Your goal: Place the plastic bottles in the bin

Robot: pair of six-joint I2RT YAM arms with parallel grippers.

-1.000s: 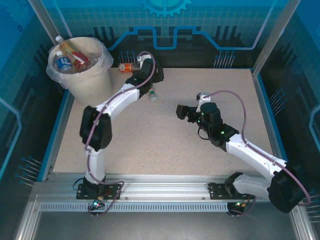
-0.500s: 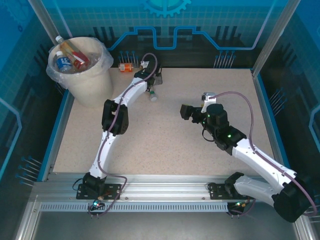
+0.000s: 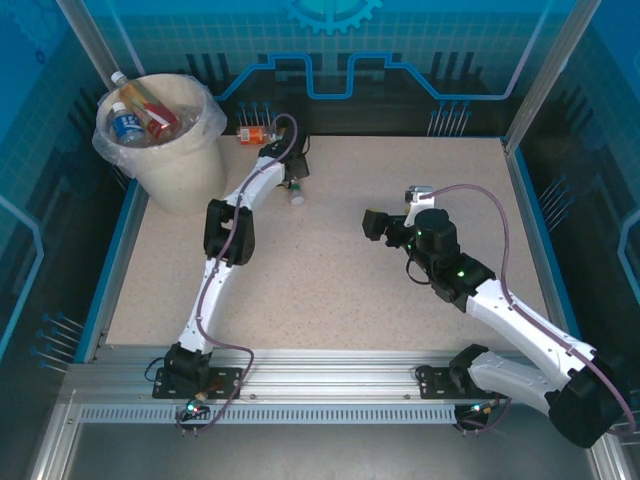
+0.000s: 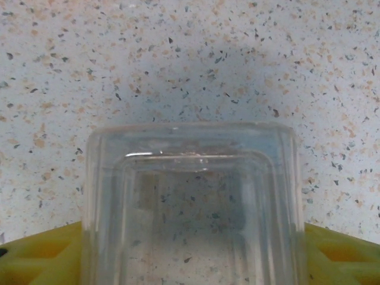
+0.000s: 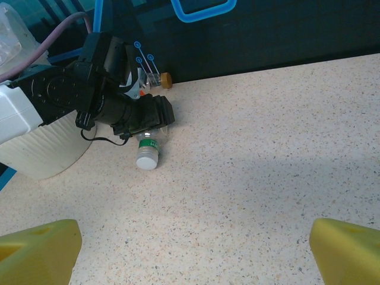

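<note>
A clear bottle (image 3: 297,196) with a white cap and green neck band lies on the table at the back. My left gripper (image 3: 293,178) is closing on its body. In the left wrist view the bottle's square clear base (image 4: 193,196) spans the gap between the yellow fingers (image 4: 41,255). The right wrist view shows the cap (image 5: 146,157) poking out from under the left gripper (image 5: 142,116). An orange-labelled bottle (image 3: 253,134) lies by the back wall. The bin (image 3: 180,170) stands at the far left with several bottles (image 3: 140,118) in it. My right gripper (image 3: 375,225) is open and holds nothing.
The cream bin wall (image 5: 41,151) stands just left of the clear bottle. The dark back wall (image 5: 267,29) runs behind the orange-capped bottle (image 5: 157,79). Bare speckled tabletop (image 3: 330,290) lies between the two arms.
The left gripper and the clear bottle have shifted a little left and nearer, as the left arm stretched out. The right arm drew back slightly to the right.
</note>
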